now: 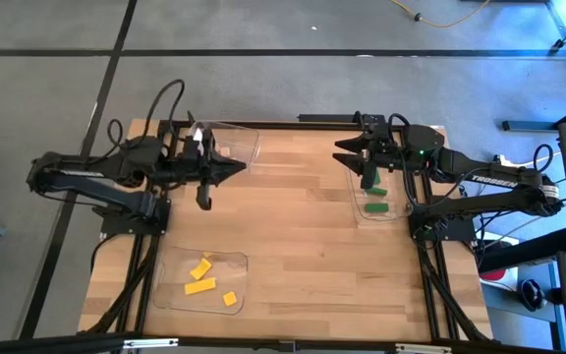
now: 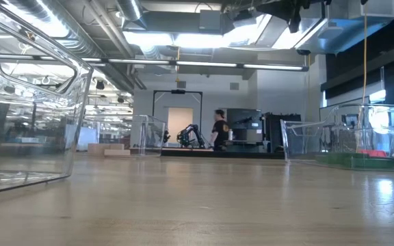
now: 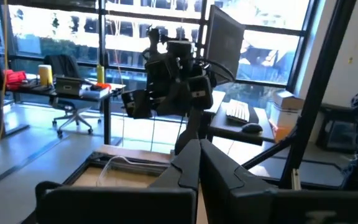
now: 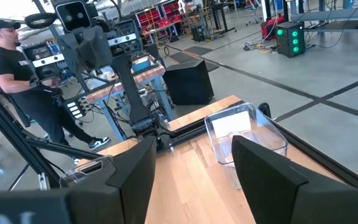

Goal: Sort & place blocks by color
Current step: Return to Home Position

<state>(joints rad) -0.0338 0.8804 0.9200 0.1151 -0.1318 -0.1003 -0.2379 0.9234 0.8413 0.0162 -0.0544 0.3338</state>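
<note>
Left claw point(image 1: 232, 169) clenched empty, right claw point(image 1: 345, 154) released empty, both above the counter point(image 1: 293, 246); yellow blocks point(image 1: 202, 277) lie in a clear tray point(image 1: 165, 300), green blocks point(image 1: 375, 206) in a second tray point(image 1: 381, 222) near the right claw, which a low homing swing could clip.

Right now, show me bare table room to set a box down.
Widest bare wood lies mid-table, between the yellow-block tray and the green-block tray. The corner right of the yellow-block tray, below the green one, is bare too. Crowded: the high view's top edge, with the left arm at the third tray and the right arm over the green-block tray.
</note>
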